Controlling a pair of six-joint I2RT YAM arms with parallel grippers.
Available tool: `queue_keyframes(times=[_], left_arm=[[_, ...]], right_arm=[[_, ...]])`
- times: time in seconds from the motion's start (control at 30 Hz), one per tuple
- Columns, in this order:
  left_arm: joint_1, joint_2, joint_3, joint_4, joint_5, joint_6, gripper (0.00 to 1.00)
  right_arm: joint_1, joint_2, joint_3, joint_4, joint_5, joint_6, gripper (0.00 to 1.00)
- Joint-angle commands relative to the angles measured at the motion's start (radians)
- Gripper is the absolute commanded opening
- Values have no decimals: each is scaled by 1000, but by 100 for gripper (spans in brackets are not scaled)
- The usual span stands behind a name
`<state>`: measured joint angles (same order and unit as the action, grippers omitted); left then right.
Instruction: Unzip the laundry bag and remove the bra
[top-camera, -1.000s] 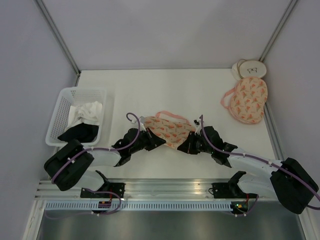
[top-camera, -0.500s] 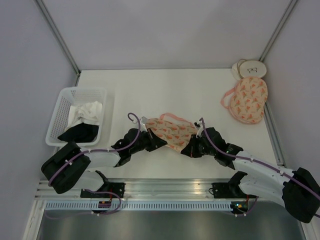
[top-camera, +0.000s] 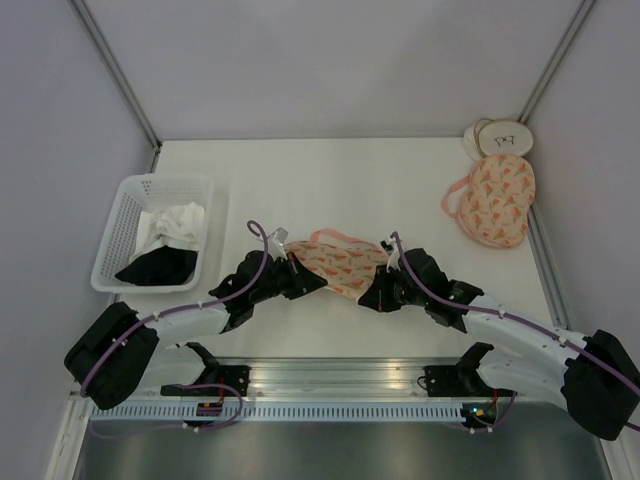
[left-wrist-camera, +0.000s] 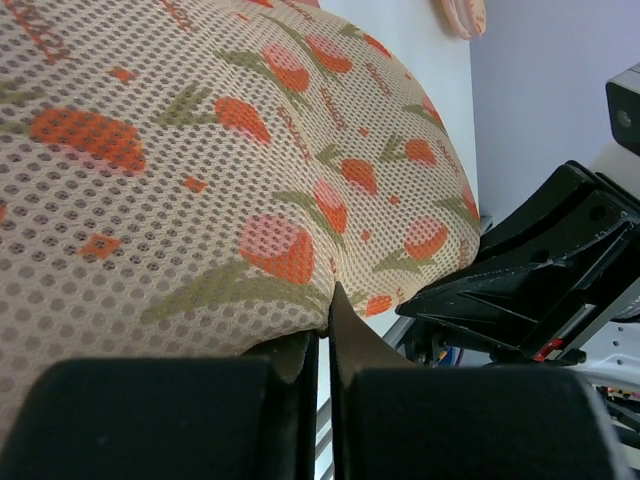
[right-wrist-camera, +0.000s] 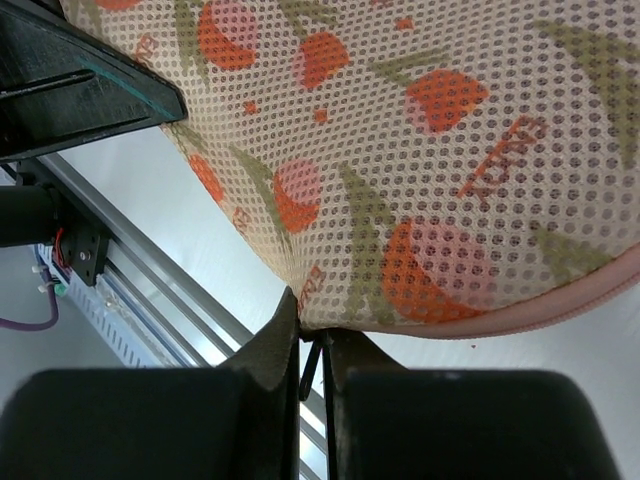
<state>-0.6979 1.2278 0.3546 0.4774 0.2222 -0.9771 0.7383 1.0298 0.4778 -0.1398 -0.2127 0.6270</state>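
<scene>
Change: over the last second both my arms have spread a little wider, their shoulders swinging out toward the side walls. The peach mesh laundry bag (top-camera: 338, 262), with its orange-pink print and pink zip trim, has barely shifted between them.
Left gripper (top-camera: 300, 282): closed tight on a fold of the bag's mesh at its left end. In the wrist view the cloth bulges straight out of the pinch.
Right gripper (top-camera: 372, 293): jaws almost together at the bag's right lower rim, just under the pink trim. A thin dark piece sits between them, perhaps the zip pull, but I cannot tell.
Meaning: I judge the bag is held at both ends and the unzipping has hardly begun. I see no opening and no bra.
Bag's place: middle of the white bench (top-camera: 350, 180), toward its near side, lying between my two grippers.
Edges: the metal rail (top-camera: 330, 375) runs along the near edge, close behind my wrists. The white plastic lattice basket (top-camera: 120, 215) holding black and white cloth stands well apart on the left. The rounder pouch of the same print (top-camera: 497, 200) sits in the far right corner.
Open room: bare bench beyond the bag toward the back wall, which I judge the safest way to draw the zip.
</scene>
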Motion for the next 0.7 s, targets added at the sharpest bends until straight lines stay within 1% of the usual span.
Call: queue_keyframes(times=[0.0,0.03,0.07,0.1,0.17,0.3,0.4,0.5,0.67], left_arm=[[64,-30,18,-29,-138,89,2],[64,-28,17,-28,-135,89,2],[64,-27,15,-23,-136,87,2],[64,-27,14,-22,-135,86,2],[66,-30,12,-23,-133,86,2],[69,-34,11,-14,-130,78,2],[69,-30,11,0,-113,66,2],[69,-27,9,16,-101,55,2],[69,-28,4,26,-93,38,2]], right_arm=[[-4,27,-13,-202,24,-55,1],[-4,33,-10,-199,10,-59,8],[-2,38,-10,-196,4,-62,32],[-2,39,-10,-198,4,-67,38],[6,32,-5,-222,33,-76,45],[7,16,1,-244,45,-66,45],[9,1,-5,-196,27,-41,47],[24,-25,-33,-63,-13,11,51],[50,-27,-57,113,85,66,53]])
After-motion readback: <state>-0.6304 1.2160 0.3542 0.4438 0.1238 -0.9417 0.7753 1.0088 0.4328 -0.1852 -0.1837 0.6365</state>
